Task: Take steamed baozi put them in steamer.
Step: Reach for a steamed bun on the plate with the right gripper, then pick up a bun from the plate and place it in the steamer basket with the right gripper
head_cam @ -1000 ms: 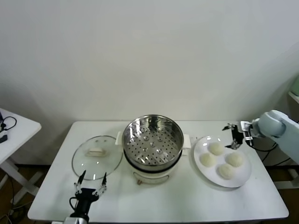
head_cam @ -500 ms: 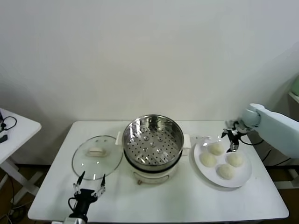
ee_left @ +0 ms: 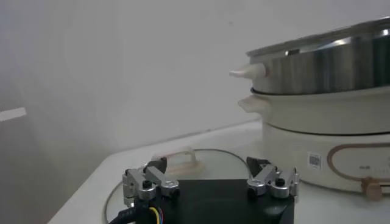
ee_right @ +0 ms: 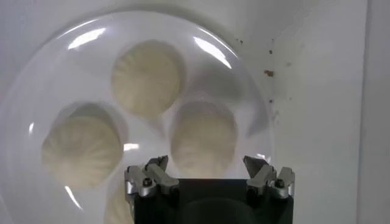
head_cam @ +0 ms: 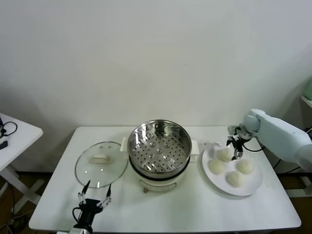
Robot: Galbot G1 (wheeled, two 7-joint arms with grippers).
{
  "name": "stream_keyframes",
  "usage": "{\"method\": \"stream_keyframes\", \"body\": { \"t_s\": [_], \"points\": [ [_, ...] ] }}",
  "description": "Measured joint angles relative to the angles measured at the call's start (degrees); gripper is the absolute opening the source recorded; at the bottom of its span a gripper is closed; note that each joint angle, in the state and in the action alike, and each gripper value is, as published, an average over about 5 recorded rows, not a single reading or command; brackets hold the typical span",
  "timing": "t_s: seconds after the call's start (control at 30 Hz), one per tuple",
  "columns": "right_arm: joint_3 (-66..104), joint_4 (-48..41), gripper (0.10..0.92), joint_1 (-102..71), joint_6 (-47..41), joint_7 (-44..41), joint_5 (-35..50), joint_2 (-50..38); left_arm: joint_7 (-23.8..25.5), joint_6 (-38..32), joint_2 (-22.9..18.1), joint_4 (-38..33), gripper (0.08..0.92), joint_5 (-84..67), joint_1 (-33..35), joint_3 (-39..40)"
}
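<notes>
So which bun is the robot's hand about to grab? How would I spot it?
Find the big shiny steamer in the middle of the table, then look to its right at the white plate with four buns. The open right gripper hovers over the bun at the plate's far edge. It is the bun on the steamer's side of the back pair.

This looks like a test room or lab, not a real kitchen: a plain white folding table [head_cam: 161, 209] stands against a bare white wall [head_cam: 146, 58], a second white table [head_cam: 14, 134] at the side carries a black cable [head_cam: 6, 130], and the steamer [head_cam: 159, 146] and plate [head_cam: 251, 187] are the only kitchen things
</notes>
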Motion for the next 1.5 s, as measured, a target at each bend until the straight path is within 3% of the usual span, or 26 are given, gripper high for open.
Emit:
{"method": "stream_keyframes", "body": {
  "t_s": [0.37, 0.7, 1.07, 1.27, 1.5],
  "points": [
    [0.1, -0.9, 0.649, -0.2, 0.1, -0.8, -0.9, 0.9, 0.0, -0.3, 0.0, 0.4, 0.823, 0.5, 0.0, -0.2],
    [-4.3, 3.4, 0.628, 5.9, 0.9, -2.1, 1.9, -0.3, -0.3, -0.6, -0.1, 0.6, 0.823, 1.1, -0.1, 0.0],
    [-16.0, 15.3, 0.634, 25.5, 5.3, -4.2, 12.9, 1.3, -0.7, -0.7, -0.4, 1.2, 0.823, 1.7, -0.2, 0.2],
    [-19.7, 21.8, 0.63, 33.2, 11.2, -4.1, 16.1, 5.0, -1.1, -0.9, -0.7, 1.6, 0.823, 2.0, -0.5, 0.3],
    [-21.1, 25.8, 0.623, 35.5, 22.4, -1.1, 11.3, 10.8, -1.8, -1.1, -0.9, 1.9, 0.823, 2.0, -0.7, 0.2]
  ]
}}
